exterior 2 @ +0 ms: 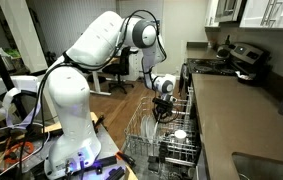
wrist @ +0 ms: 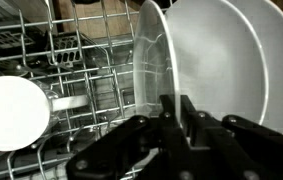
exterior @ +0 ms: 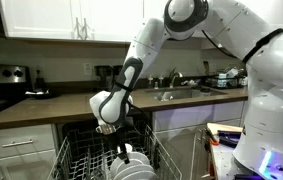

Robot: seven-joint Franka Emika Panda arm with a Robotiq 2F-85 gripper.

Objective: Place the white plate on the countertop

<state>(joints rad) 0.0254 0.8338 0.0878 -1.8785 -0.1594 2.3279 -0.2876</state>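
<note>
Wire dish rack (exterior: pixel 81 158) pulled out, small white cup (wrist: pixel 11 112) among its wires. Black stove (exterior 2: pixel 213 66) with a pot (exterior 2: pixel 247 60). White cupboards (exterior: pixel 51 18) above; faucet (exterior: pixel 176 78) behind.

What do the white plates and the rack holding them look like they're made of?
The white plates look like glazed ceramic: smooth and glossy, with soft highlights along the rims. Hard plastic can't be ruled out. The rack looks like coated metal wire, a grid of slim pale rods.
</note>
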